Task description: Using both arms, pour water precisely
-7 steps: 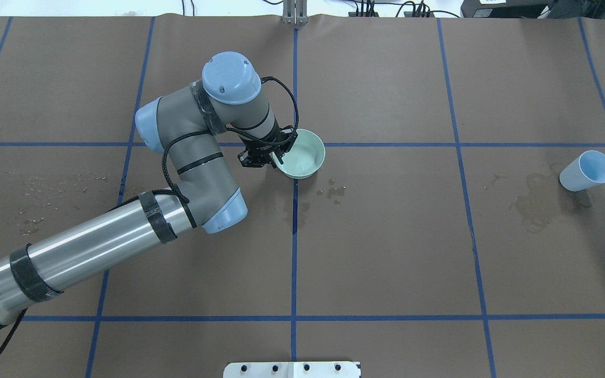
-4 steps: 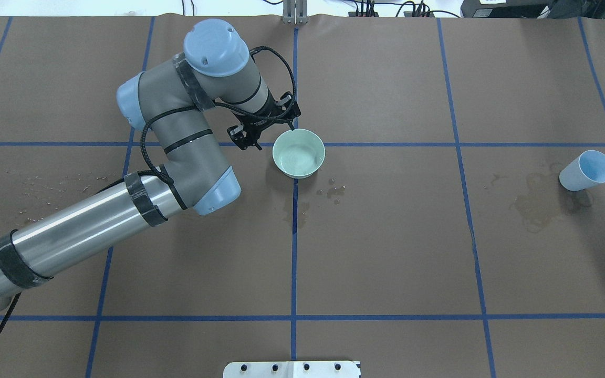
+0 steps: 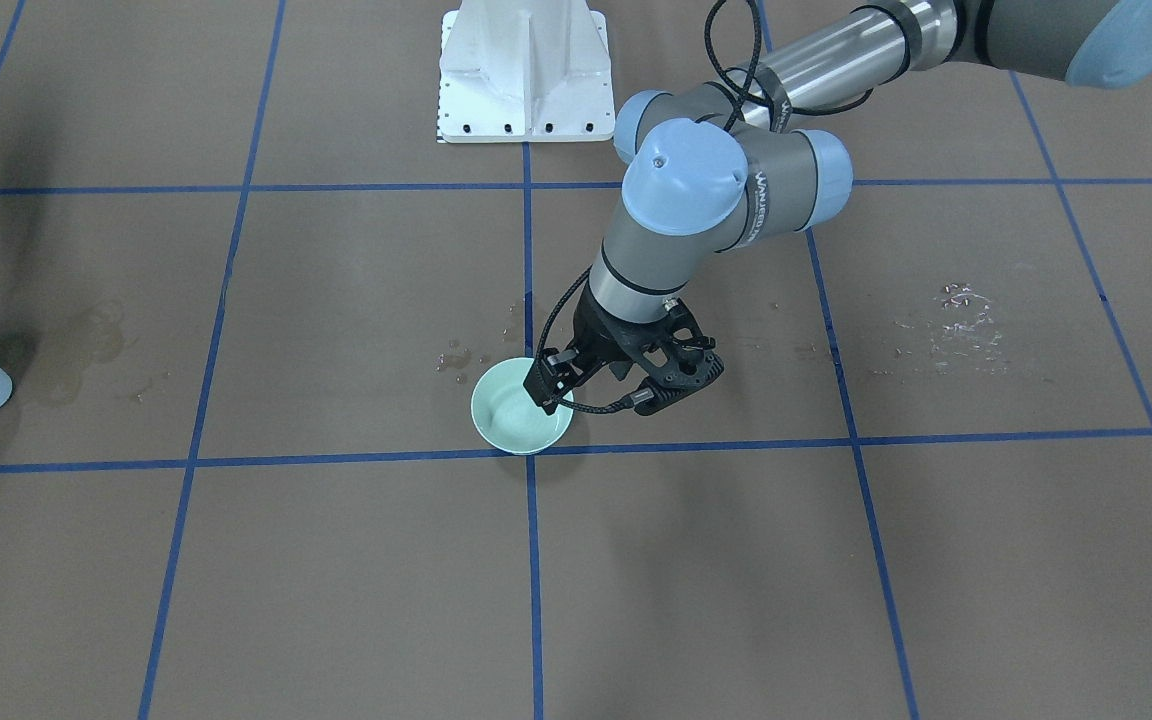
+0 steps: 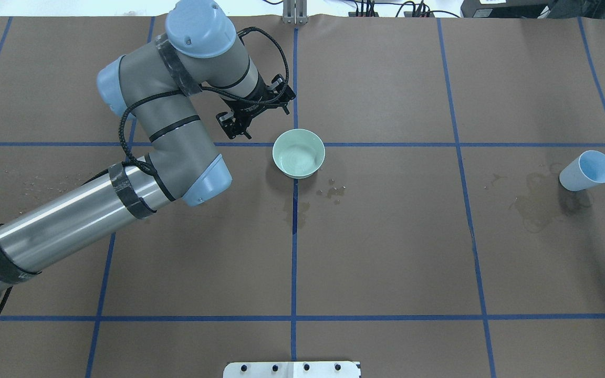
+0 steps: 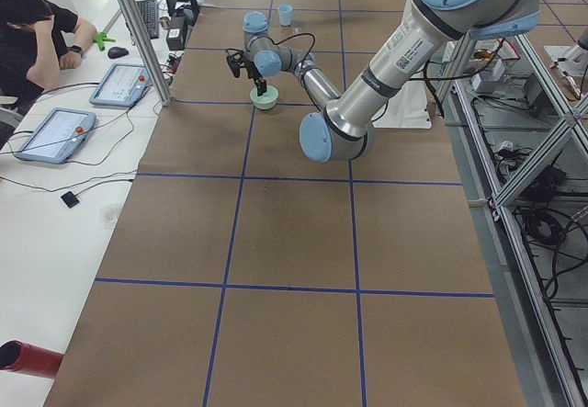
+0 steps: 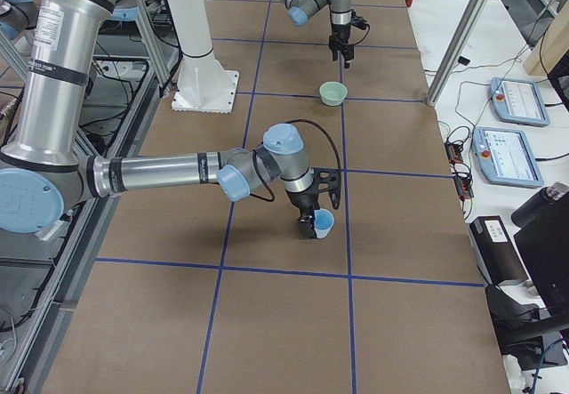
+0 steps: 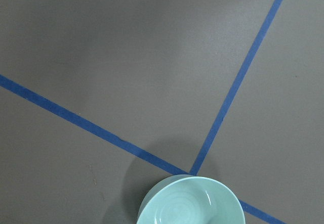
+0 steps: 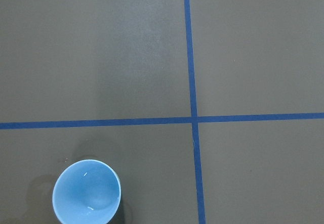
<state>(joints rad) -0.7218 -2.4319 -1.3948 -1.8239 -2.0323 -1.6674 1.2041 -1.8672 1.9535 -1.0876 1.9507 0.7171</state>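
The water (image 7: 188, 210) shows only as a faint shine inside the green bowl (image 4: 298, 153), which stands upright on the crossing of blue tape lines in the middle of the table (image 4: 386, 262). Wet stains (image 4: 334, 191) lie just beside the bowl. The blue cup (image 4: 586, 170) stands well apart, toward the robot's right, with another wet stain (image 4: 536, 207) beside it.

The left gripper (image 3: 618, 386) hangs above and beside the bowl, fingers apart, holding nothing. The right gripper (image 6: 311, 223) is at the cup, and its fingers are apart.

I judge that the pouring into the bowl is mostly done, since the cup looks almost empty. Next the right gripper will probably move in closer to the cup.
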